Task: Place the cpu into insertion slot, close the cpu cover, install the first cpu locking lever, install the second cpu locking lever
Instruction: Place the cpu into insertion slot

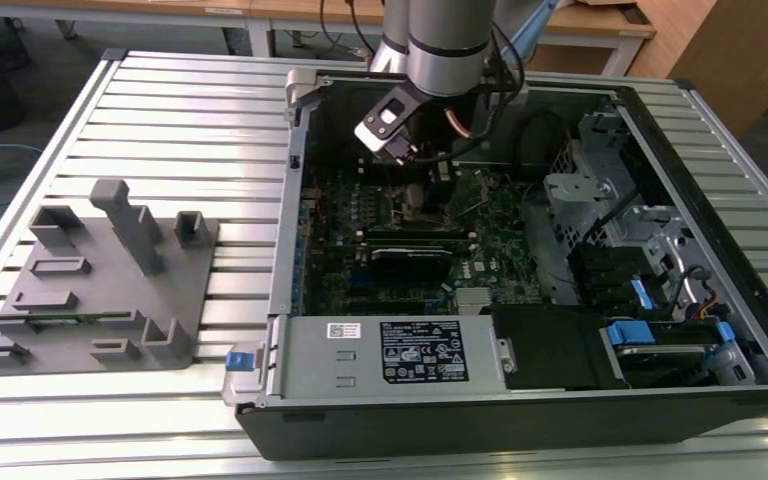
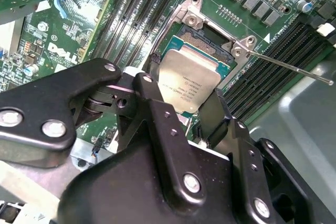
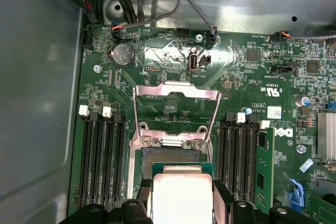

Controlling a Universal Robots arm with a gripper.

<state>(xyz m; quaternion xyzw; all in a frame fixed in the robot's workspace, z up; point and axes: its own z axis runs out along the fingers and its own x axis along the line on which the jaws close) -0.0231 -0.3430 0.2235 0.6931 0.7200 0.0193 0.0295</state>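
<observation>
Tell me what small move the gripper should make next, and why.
Probably ease the cpu down and slightly further over the insertion slot: the gripper grips it by two edges, bare socket contacts show past one edge, and the cpu cover stands open.

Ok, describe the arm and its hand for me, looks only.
The arm is a silver-grey cylinder, and a white-and-black box sits at its wrist. The hand is matte black, built of angular hinged links fastened with silver screws.
</observation>
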